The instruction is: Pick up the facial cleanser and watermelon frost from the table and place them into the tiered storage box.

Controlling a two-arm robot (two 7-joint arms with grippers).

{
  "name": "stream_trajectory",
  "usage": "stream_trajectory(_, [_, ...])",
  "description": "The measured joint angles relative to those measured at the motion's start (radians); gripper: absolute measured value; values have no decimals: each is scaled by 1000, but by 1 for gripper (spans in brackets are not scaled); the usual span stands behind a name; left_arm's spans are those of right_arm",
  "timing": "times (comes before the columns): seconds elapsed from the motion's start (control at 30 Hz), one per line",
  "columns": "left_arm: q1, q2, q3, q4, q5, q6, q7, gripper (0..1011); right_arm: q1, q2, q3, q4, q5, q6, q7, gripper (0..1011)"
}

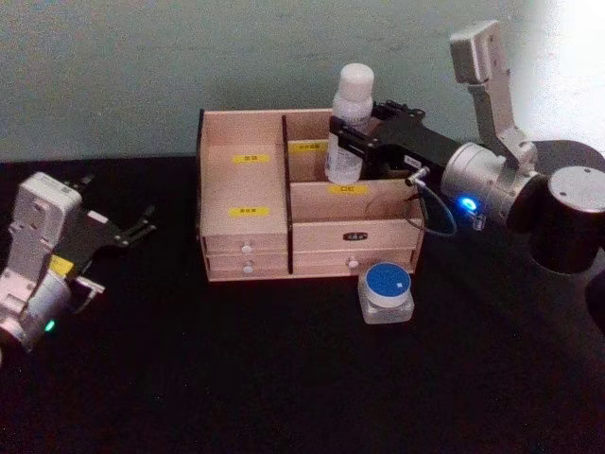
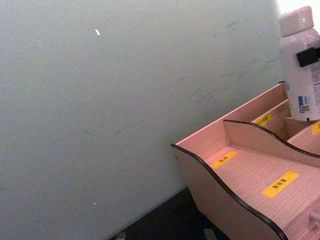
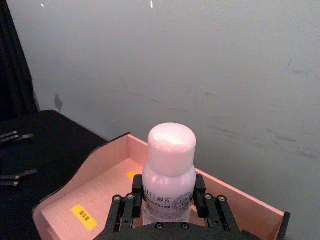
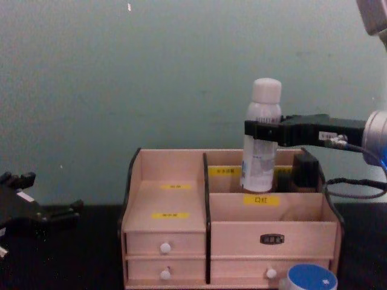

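The facial cleanser (image 1: 348,118), a tall white bottle with a rounded cap, is held upright just above the right compartments of the tiered storage box (image 1: 244,189). My right gripper (image 1: 346,144) is shut on its middle, reaching in from the right. In the right wrist view the fingers (image 3: 131,200) clamp both sides of the bottle (image 3: 169,165). The chest view shows the bottle's (image 4: 261,139) base clear of the compartment wall (image 4: 242,232). The watermelon frost (image 1: 388,291), a blue-lidded jar, sits on the table just in front of the box's right end. My left gripper (image 1: 140,224) is open, parked at the far left.
A black cloth covers the table (image 1: 236,378), and a grey-green wall (image 1: 142,66) rises close behind the box. The box's left tiers (image 2: 240,170) and front drawers with white knobs (image 4: 165,248) hold nothing visible. Bare table lies in front and to the left.
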Motion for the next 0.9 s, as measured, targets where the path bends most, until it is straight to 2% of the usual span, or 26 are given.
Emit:
stream_trajectory(0.5, [0,0,0,0,0,0,0,1001,55,-41,-13,91,-18,-25,12,595])
stream_trajectory(0.9, [0,0,0,0,0,0,0,1001,67,-62,-22,128,-28,-40,20,595])
